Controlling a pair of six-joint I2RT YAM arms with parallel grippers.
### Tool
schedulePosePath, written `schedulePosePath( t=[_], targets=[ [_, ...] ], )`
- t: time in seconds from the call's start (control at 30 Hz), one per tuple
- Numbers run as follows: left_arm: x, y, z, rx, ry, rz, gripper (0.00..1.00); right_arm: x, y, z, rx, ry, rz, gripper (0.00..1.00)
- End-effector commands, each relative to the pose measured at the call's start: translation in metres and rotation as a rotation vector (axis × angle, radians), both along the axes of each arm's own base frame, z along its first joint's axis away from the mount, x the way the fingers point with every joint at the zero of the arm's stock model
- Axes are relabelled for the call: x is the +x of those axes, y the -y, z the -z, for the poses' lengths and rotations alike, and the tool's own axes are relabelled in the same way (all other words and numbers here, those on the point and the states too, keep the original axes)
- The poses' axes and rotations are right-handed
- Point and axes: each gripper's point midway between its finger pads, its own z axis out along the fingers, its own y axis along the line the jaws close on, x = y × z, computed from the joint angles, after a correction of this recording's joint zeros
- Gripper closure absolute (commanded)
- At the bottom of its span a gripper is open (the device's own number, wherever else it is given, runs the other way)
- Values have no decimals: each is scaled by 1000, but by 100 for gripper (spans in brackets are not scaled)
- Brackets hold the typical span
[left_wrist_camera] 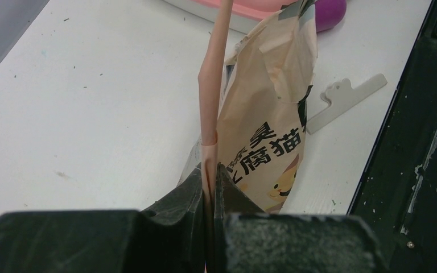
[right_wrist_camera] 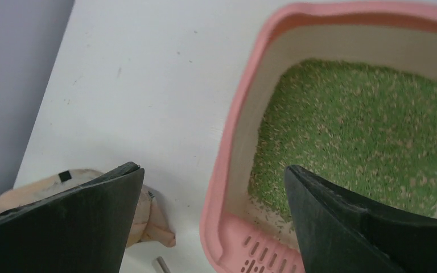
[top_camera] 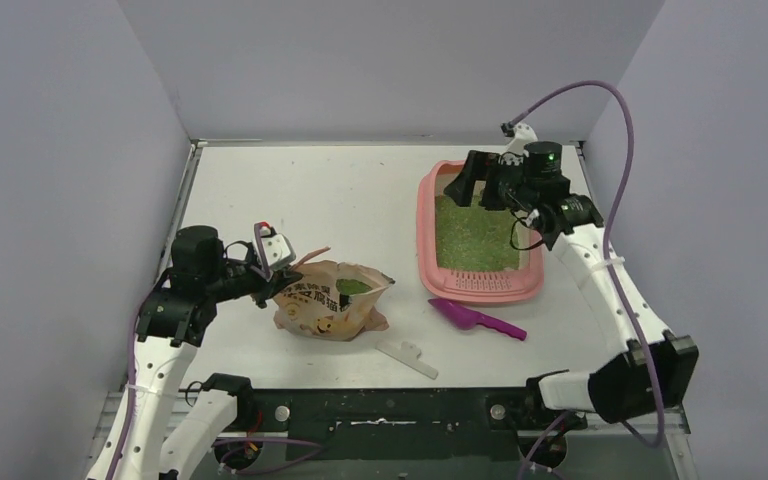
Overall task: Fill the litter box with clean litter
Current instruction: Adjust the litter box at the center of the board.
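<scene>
Left gripper (left_wrist_camera: 209, 170) clamped on bag (left_wrist_camera: 262, 114) edge; right gripper (right_wrist_camera: 213, 168) spread wide over pink litter box (right_wrist_camera: 227, 148), floor part-covered by speckled green litter (right_wrist_camera: 353, 131).

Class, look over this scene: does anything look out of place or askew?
The bag slumps crumpled, mouth open, edge pinched in the left tool. The litter leaves bare floor along the walls of the box.

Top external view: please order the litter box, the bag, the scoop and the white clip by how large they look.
1. litter box, clearly the largest
2. bag
3. scoop
4. white clip, a little shorter and thinner than the scoop
</scene>
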Motion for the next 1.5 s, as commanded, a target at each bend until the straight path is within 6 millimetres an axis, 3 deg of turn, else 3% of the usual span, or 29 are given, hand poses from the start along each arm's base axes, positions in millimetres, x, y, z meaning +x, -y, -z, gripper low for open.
schedulePosePath(
  t=[0.0,0.2,0.37,0.67,0.9,1.0,1.13,1.23,1.37,1.47],
  targets=[
    [-1,7,-32,-45,105,38,100,19,7,67,225,-347,84,0],
    [-2,8,-32,-46,100,39,100,53,-8,107,269,-416,57,0],
    [-5,7,-30,-35,92,38,100,70,-31,127,262,-448,3,0],
    [-8,6,-30,-33,89,33,100,65,-102,141,225,-464,-177,0],
    [-9,5,-28,-29,86,30,100,58,-119,142,185,-455,-226,0],
    [-8,5,-27,-26,86,32,100,57,-99,142,114,-464,-154,0],
    [-4,5,-26,-21,89,26,100,48,-49,126,-95,-371,-22,0],
    [4,5,-27,-27,102,10,86,34,-7,104,-215,-287,107,0],
    [19,6,-31,-41,134,-19,76,4,45,88,-257,-227,327,0],
    [30,7,-35,-49,156,-30,72,-30,72,91,-215,-260,479,0]
  ],
)
